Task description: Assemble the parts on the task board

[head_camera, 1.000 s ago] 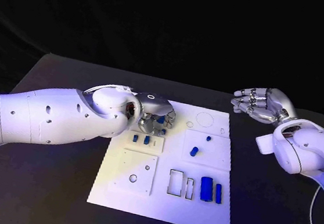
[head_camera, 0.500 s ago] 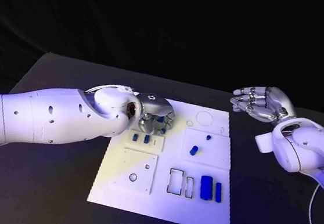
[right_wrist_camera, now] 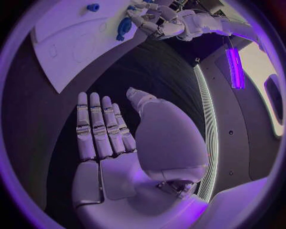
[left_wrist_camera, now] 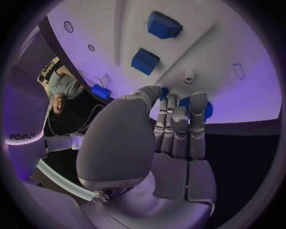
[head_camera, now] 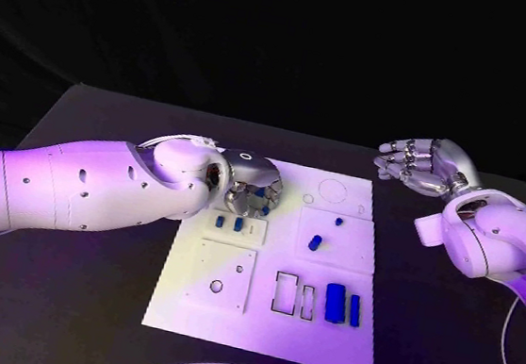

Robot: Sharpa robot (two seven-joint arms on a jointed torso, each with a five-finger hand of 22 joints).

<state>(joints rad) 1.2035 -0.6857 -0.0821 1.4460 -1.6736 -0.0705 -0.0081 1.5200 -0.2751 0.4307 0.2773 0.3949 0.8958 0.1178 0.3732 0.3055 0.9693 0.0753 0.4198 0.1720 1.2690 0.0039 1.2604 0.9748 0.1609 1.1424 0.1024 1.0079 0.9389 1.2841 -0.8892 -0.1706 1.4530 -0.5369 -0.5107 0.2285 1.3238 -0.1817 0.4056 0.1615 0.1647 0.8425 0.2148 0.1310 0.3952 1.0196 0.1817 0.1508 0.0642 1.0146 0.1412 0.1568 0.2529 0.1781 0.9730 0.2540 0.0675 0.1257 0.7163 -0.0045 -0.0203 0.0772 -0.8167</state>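
Task board (head_camera: 267, 331) white on black table (head_camera: 76, 302), left hand (head_camera: 251, 190) fingers pinching a blue part (left_wrist_camera: 193, 104), right hand (head_camera: 421, 164) spread empty.

The counter (head_camera: 76, 302) is dark and flat, with a far edge that looks rounded at the corners. Behind it, everything is black, like a dark curtain or wall. Purple light falls over the counter. In the right wrist view, a bright purple lamp (right_wrist_camera: 235, 67) glows.
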